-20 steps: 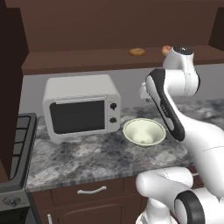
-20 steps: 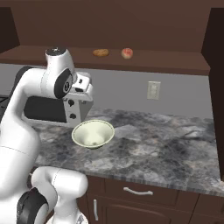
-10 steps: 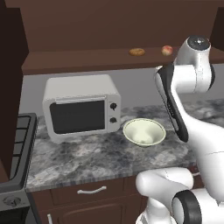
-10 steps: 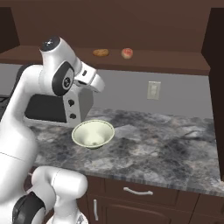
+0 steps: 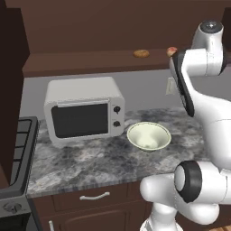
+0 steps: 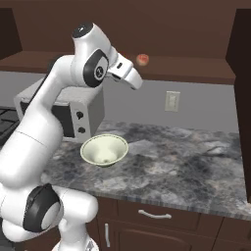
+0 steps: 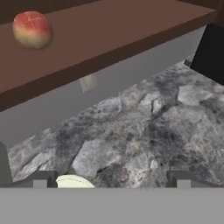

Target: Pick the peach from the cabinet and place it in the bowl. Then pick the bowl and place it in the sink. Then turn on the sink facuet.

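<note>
The peach (image 6: 142, 60) sat on the long shelf of the dark brown cabinet (image 6: 196, 73), reddish on top and paler below, with nothing touching it; from the hand view it lay up in the far corner of the shelf board (image 7: 32, 29). A flat tan disc (image 5: 141, 53) lay on the same shelf, a little way along from the fruit. The arm was raised high, its wrist level with the shelf, and the end effector (image 6: 133, 82) pointed forward and down, near the peach but clearly apart from it. Its two dark fingertips (image 7: 41, 179) stood spread wide at the bottom of the hand view, holding nothing. Below, the pale cream-green bowl (image 5: 149, 136) rested upright on the grey marbled table (image 6: 196, 162), just beside the white microwave (image 5: 83, 110), and a sliver of its rim showed between the fingertips in the hand view (image 7: 72, 182). A light switch plate (image 6: 172, 100) was fixed to the grey wall under the shelf. At the far left edge a black stove (image 5: 18, 140) met the table, and brown cupboard fronts with a silver handle (image 6: 154, 214) ran beneath it
</note>
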You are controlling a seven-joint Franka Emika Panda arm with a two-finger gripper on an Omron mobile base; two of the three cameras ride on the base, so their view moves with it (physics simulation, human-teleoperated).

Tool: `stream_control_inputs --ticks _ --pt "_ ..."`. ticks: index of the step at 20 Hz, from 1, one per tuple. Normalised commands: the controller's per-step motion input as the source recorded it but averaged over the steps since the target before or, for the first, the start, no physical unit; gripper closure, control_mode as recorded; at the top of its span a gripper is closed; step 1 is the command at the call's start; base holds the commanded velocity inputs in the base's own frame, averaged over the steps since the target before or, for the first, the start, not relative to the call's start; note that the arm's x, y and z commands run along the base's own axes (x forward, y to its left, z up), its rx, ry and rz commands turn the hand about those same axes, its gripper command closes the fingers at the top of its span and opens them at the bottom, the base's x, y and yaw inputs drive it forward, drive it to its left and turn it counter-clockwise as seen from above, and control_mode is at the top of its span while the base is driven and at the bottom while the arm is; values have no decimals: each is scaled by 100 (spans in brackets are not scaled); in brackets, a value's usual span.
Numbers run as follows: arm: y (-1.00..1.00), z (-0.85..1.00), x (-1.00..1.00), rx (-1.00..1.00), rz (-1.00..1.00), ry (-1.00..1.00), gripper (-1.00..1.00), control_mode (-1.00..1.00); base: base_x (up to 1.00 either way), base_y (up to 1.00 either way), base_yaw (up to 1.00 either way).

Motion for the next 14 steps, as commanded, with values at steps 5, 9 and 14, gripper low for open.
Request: stream_control_inputs --ticks 5,9,14 --pt "-24 0 58 0 0 0 -100 -100 0 0 0" --pt "-7 0 46 0 0 0 -100 -100 0 0 0" --pt "0 0 45 0 0 0 -100 -100 0 0 0"
